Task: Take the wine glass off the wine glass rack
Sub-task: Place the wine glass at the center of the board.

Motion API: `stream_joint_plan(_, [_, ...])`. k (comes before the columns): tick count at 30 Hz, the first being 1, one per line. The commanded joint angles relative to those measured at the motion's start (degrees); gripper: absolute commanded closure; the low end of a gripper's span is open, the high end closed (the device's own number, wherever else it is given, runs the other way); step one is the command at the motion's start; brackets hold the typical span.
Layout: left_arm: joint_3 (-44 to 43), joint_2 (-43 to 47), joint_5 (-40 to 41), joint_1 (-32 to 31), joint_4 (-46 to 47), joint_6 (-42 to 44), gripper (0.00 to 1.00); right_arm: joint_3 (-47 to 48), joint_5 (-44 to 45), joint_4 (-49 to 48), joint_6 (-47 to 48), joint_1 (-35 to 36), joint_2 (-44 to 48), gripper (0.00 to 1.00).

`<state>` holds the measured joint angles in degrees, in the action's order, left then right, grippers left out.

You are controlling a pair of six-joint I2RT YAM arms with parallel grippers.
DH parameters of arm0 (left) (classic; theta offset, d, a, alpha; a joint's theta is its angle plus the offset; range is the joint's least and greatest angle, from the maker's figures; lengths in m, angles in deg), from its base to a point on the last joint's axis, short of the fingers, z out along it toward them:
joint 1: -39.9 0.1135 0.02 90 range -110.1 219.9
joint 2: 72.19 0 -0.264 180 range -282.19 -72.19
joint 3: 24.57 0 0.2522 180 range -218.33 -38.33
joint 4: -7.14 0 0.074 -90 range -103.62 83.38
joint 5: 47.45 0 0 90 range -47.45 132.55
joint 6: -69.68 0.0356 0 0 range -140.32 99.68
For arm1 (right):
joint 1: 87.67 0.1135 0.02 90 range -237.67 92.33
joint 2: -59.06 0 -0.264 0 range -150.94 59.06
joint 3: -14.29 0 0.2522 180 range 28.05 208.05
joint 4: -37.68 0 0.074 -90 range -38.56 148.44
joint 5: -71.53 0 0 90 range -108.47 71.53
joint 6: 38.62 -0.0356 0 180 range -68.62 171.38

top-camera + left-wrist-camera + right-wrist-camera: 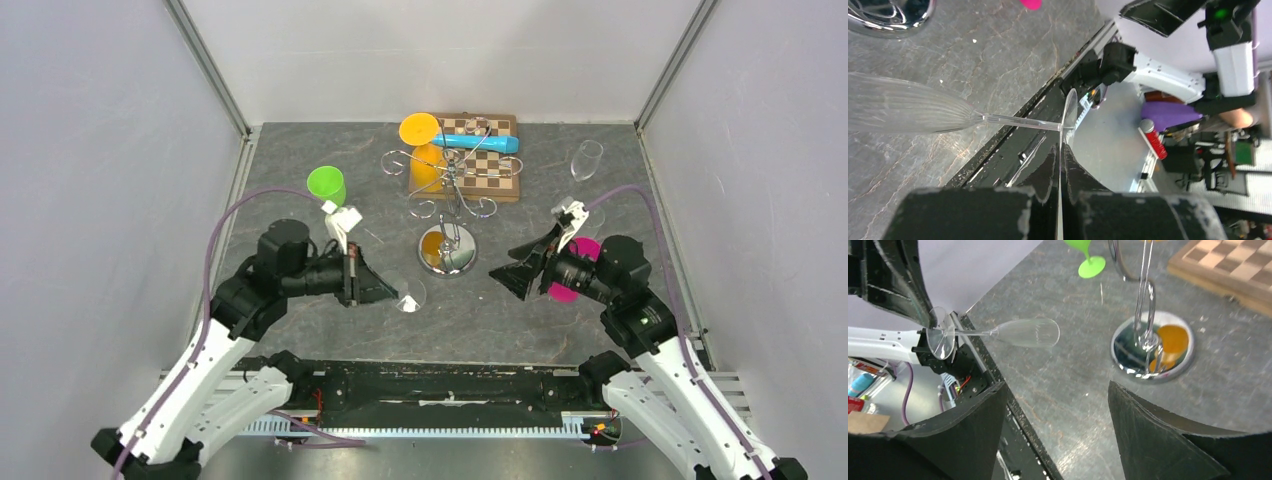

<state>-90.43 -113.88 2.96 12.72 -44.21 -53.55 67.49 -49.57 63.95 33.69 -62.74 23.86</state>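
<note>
Now the wine glass point(410, 297) is off the wine glass rack point(447, 250). It is held upside down over the tabletop point(480, 320), low in the middle of the top view, just left of the rack's round shiny base. So the lifting-off step looks done, and the handing-over step seems to be in hand.

The left fingers point(1066, 157) are pressed tight on the flat round foot of the glass. The right fingers point(515, 272) are spread wide, and nothing is held by them.

For the next move, the glass likely needs to be passed to the open right fingers. The foot should be let go only when the right fingers hold the glass.

The glass is clear and thin, with fine lines on its bowl and a long skinny stem. In the left wrist view the bowl is pointed at the left edge.
</note>
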Motion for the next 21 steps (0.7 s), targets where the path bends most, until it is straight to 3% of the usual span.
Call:
stream_joint_plan(1, [-0.2, -1.2, 12.4, -10.4, 0.7, 4.1, 0.98, -4.9, -2.2, -4.6, -7.0, 0.3, 1.9, 0.24])
stream_joint_plan(14, [0.6, -6.1, 27.9, -28.5, 6.4, 6.6, 0.98, -19.6, -6.4, -14.3, -21.7, 1.1, 6.4, 0.25])
stream_joint_plan(21, [-1.2, -9.7, 38.2, -38.3, 8.7, 9.0, 0.98, -21.3, -1.1, -16.9, -24.9, 8.4, 5.6, 0.27])
